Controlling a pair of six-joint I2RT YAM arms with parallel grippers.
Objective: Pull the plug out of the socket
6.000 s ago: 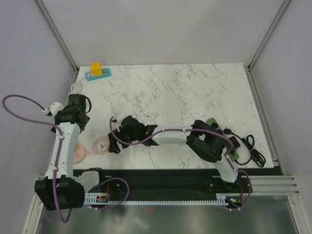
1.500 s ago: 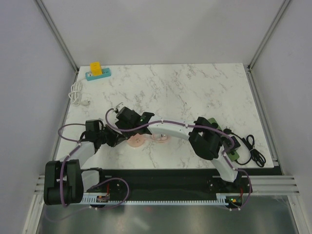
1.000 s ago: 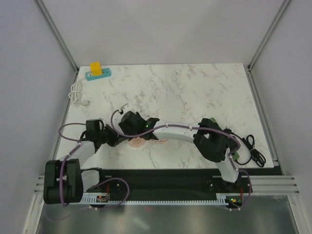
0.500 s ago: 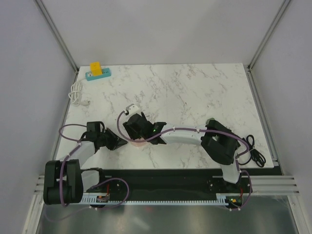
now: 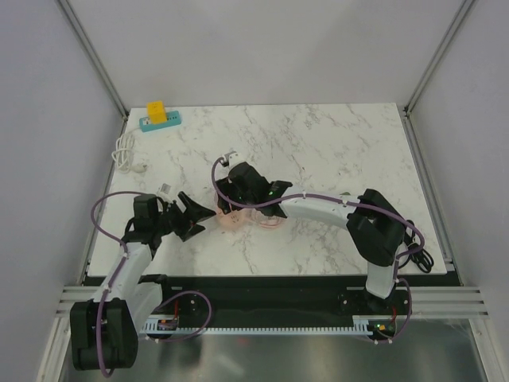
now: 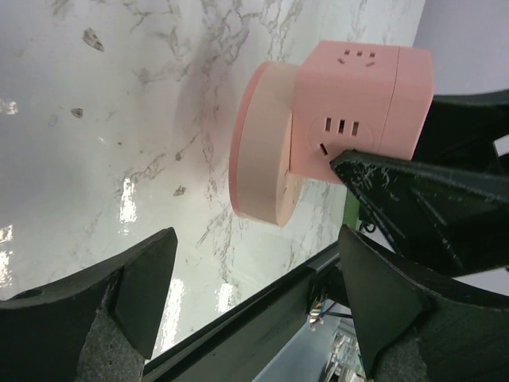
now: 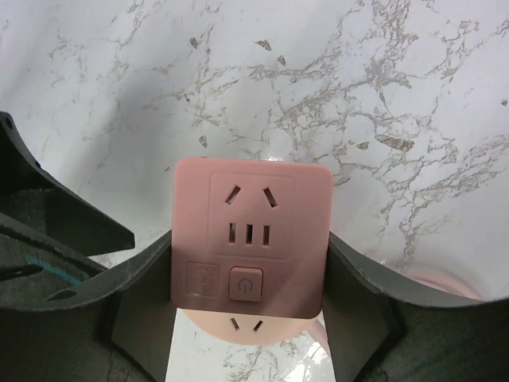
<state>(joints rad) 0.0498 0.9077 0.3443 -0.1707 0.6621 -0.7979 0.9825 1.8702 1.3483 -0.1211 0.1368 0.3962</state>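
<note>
A pink cube socket with outlet slots and a power button sits joined to a round pink base. My right gripper is shut on the cube, one finger on each side. In the top view the cube is left of the table's middle, under the right gripper. My left gripper is open and empty, just left of the cube, jaws pointing at it. In the left wrist view the cube lies ahead of the wide-open gripper. I cannot tell whether the base touches the table.
A coiled pink cable lies right of the cube. A teal power strip with a yellow plug is at the back left, a white cable near the left edge, and a black cable at the front right.
My right gripper has carried the pink cube up and to the right. My left gripper has swung from the far left in to the cube's left side and stayed open.
</note>
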